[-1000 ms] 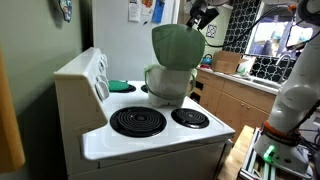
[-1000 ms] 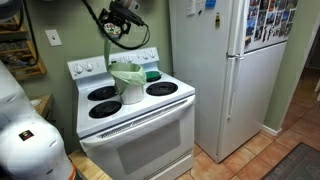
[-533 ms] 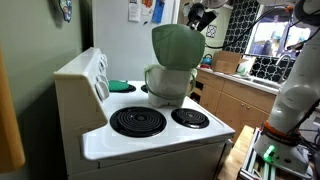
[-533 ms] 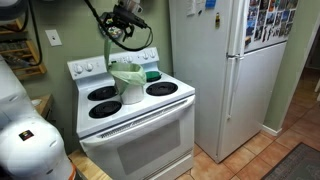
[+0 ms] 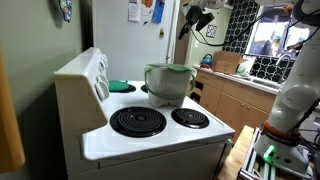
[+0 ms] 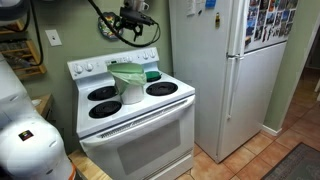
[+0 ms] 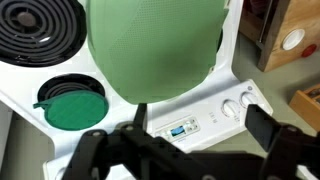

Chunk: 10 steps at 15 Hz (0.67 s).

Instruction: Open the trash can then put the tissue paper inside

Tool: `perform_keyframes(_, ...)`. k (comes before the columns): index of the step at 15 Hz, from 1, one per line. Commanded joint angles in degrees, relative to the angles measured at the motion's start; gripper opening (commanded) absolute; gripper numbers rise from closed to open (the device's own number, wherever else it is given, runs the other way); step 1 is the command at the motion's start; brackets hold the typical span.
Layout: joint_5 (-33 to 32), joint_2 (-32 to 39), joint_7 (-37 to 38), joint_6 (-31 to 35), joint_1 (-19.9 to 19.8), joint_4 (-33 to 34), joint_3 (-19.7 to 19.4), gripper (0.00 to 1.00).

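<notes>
Wrist view shows the gripper [image 7: 185,150] spread wide above the trash can [image 7: 155,48], whose lid is down, blocking any tissue.

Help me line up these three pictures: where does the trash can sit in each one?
Exterior view: trash can at centre, on the stove between the burners, lid down.
Exterior view: trash can left of centre, on the same stove, under the gripper.
Wrist view: its pale green lid fills the upper middle.
Shared landmark: the flat green disc beside it on a back burner.
</notes>
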Motion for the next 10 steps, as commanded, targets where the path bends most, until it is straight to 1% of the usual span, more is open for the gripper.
perform_keyframes(1, -2.0, -1.5, 1.3, 3.4, -0.2, -1.5, 0.1, 1.00)
perform_keyframes(4, -1.0, -2.0, 2.0, 3.7, -0.4, -2.0, -0.3, 1.00)
perform_keyframes(5, -0.6, -0.2, 1.1, 2.4, -0.2, 0.3, -0.2, 1.00)
perform_keyframes(10, -0.6, -0.3, 1.3, 2.5, -0.2, 0.3, -0.4, 1.00)
